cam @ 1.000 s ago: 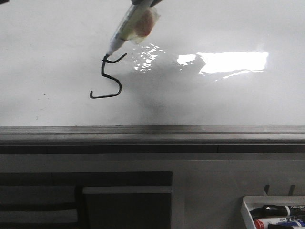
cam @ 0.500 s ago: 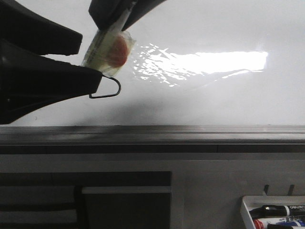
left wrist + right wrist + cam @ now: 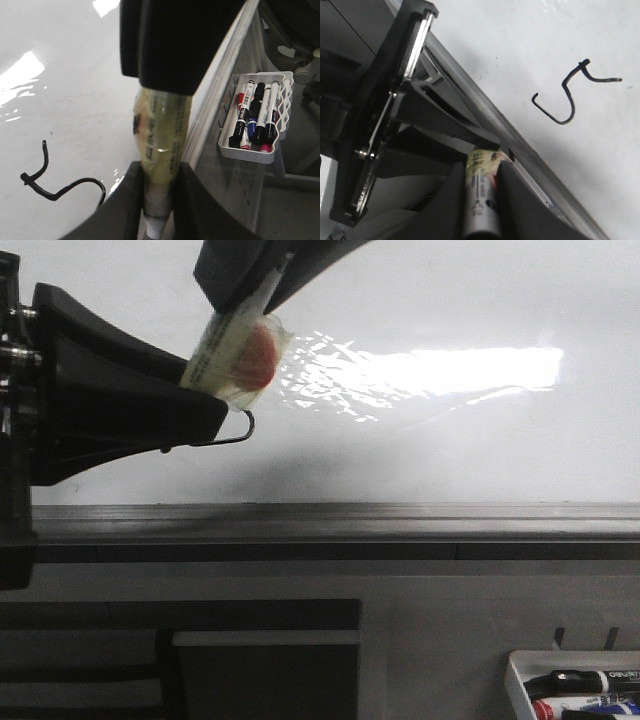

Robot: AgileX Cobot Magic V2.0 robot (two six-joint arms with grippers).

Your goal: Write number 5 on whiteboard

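The number 5 (image 3: 568, 95) is drawn in thin black on the whiteboard (image 3: 450, 300). In the front view only its lower hook (image 3: 240, 430) shows, and the left wrist view shows it too (image 3: 47, 182). A marker (image 3: 235, 355) wrapped in yellowish tape, with a red patch, is held off the board. My right gripper (image 3: 245, 285) is shut on its upper part, seen between its fingers in the right wrist view (image 3: 482, 172). My left gripper (image 3: 215, 405) reaches in from the left and is shut on the marker's lower end (image 3: 160, 172).
A dark grey edge rail (image 3: 400, 520) runs along the whiteboard's near side. A small white tray (image 3: 515, 680) with several markers hangs at the lower right, also in the left wrist view (image 3: 252, 152). Bright glare (image 3: 470, 365) lies on the board.
The marker tip lifted off the top of the 5. My left gripper came in from the left, hid most of the digit, and its jaws closed around the marker.
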